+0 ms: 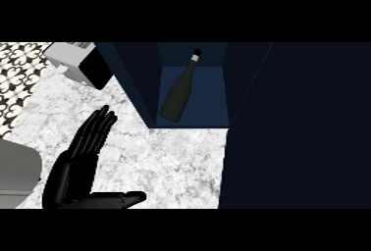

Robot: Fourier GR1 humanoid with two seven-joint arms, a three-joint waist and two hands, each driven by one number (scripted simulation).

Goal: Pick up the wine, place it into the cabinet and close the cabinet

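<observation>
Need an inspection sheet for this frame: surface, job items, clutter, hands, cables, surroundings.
Surface: white marbled counter, bare in the middle.
Job's things: wine bottle already inside the dark blue cabinet, neck pointing away; cabinet open, its door filling the view's right.
Clutter: white and black box at the counter's far left.
Hands: left hand open, fingers straight, holding nothing; right hand not in view.
Cables: nothing seen.
Surroundings: patterned tile at far left; grey rounded shape at left edge, unclear.
</observation>
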